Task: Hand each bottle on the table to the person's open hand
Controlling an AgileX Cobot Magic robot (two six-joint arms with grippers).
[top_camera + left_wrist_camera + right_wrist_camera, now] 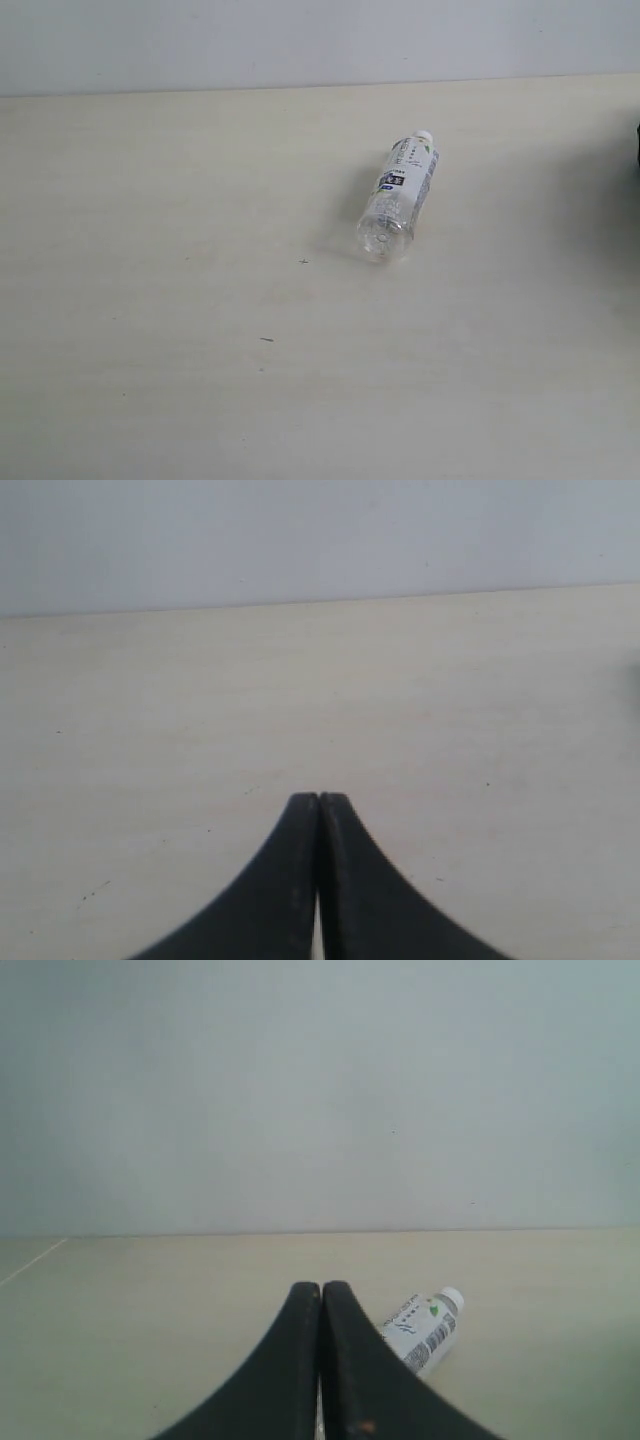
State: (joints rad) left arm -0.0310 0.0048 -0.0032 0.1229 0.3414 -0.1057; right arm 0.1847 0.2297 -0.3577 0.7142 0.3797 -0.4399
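One clear bottle [398,196] with a white label and white cap lies on its side on the pale table [200,300], right of the middle, cap pointing away. The right wrist view shows the same bottle [425,1332] just beyond and beside my right gripper [321,1287], whose black jaws are pressed together with nothing between them. My left gripper [318,798] is shut too, empty, over bare table [150,730]. Neither gripper appears in the exterior view. The person's open hand is out of view.
A pale wall [300,40] runs along the table's far edge. A dark shape [636,145] touches the right border of the exterior view. Tiny dark specks [266,339] dot the tabletop.
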